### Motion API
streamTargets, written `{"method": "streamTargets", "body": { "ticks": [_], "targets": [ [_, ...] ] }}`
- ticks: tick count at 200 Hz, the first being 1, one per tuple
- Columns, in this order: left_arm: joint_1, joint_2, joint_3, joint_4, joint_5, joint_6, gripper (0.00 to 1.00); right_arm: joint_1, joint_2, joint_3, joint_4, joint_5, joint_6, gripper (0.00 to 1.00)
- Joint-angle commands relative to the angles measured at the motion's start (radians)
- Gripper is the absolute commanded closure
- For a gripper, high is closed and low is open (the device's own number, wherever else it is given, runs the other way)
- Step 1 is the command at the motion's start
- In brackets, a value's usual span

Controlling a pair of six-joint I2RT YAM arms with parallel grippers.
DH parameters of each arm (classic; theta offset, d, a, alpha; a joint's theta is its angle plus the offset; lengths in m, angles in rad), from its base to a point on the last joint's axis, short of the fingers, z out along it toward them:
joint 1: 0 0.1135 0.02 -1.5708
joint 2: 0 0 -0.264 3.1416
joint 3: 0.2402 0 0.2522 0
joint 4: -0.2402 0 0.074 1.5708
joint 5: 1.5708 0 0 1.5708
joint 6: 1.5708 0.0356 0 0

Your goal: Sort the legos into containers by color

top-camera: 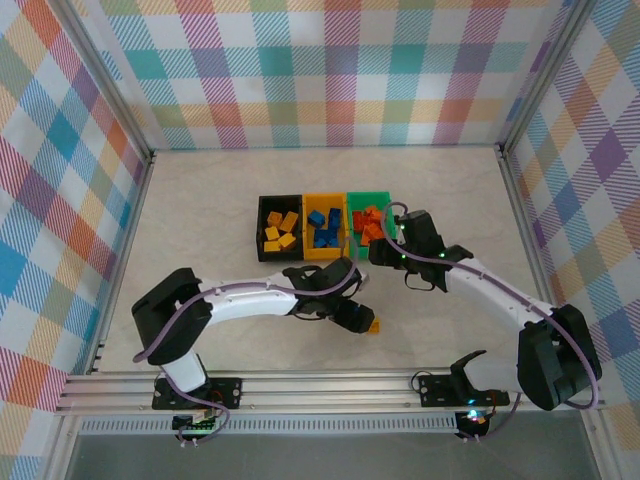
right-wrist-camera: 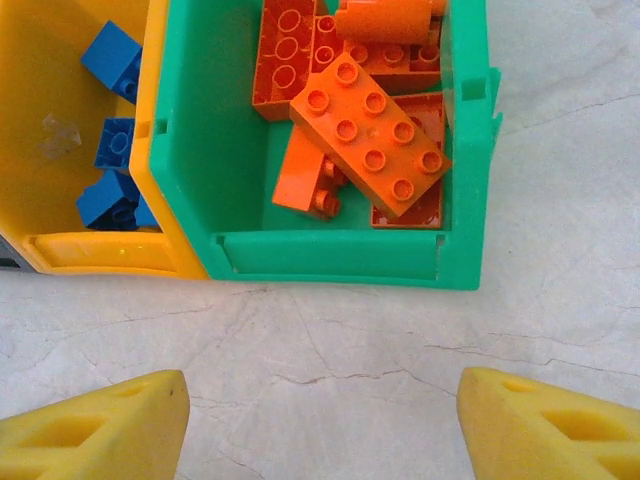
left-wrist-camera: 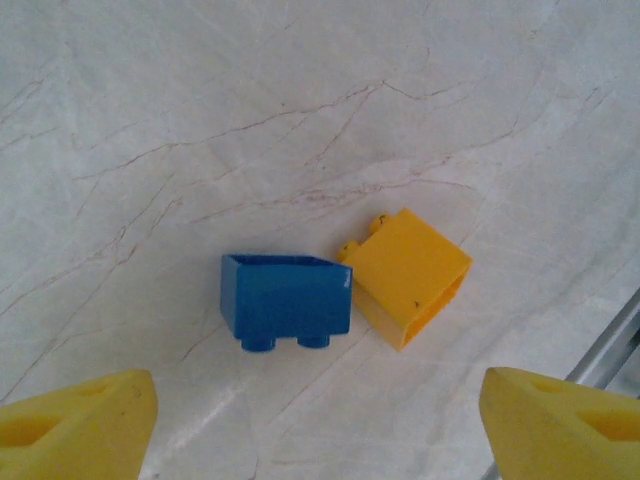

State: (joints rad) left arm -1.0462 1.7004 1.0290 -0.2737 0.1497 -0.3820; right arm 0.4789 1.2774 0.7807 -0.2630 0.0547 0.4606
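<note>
The left gripper (left-wrist-camera: 320,425) hung released and empty over bare veined table (left-wrist-camera: 200,120). There was open room from 9 to 12 o'clock and a metal rail (left-wrist-camera: 610,350) at 3. A studded blue brick (left-wrist-camera: 286,298) at 12 touched a yellow brick (left-wrist-camera: 408,277) at 1. The right gripper (right-wrist-camera: 320,430), fingers spread and empty, faced the yellow-orange bin (right-wrist-camera: 100,250) of blue bricks (right-wrist-camera: 110,60) at 10. The adjoining green bin (right-wrist-camera: 330,258) at 12 held studded orange bricks (right-wrist-camera: 370,150)
</note>
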Motion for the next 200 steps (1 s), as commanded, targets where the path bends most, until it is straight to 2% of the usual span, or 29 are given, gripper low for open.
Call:
{"method": "streamTargets", "body": {
  "ticks": [1, 52, 107, 125, 145, 181, 200],
  "targets": [
    [-0.006, 0.037, 0.012, 0.068, 0.021, 0.007, 0.21, 0.001, -0.025, -0.009, 0.001, -0.007, 0.008, 0.28],
    [-0.003, 0.107, 0.042, 0.045, -0.047, 0.030, 0.29, 0.001, -0.043, -0.012, -0.004, -0.002, 0.002, 0.29],
    [0.013, 0.138, 0.055, 0.044, -0.060, 0.043, 0.43, 0.001, -0.049, -0.011, -0.005, -0.003, -0.001, 0.29],
    [0.015, 0.143, 0.059, 0.034, -0.064, 0.046, 0.52, 0.001, -0.047, -0.012, -0.004, -0.001, 0.000, 0.29],
    [0.015, 0.128, 0.050, 0.024, -0.079, 0.042, 0.60, 0.001, -0.047, -0.013, -0.005, 0.002, 0.000, 0.29],
    [0.030, 0.039, 0.038, 0.004, -0.116, 0.030, 0.66, 0.001, -0.046, -0.011, -0.001, 0.004, 0.001, 0.29],
    [0.070, -0.028, 0.038, -0.039, -0.131, 0.021, 0.67, 0.001, -0.048, -0.017, 0.001, 0.007, 0.003, 0.29]
  ]
}}
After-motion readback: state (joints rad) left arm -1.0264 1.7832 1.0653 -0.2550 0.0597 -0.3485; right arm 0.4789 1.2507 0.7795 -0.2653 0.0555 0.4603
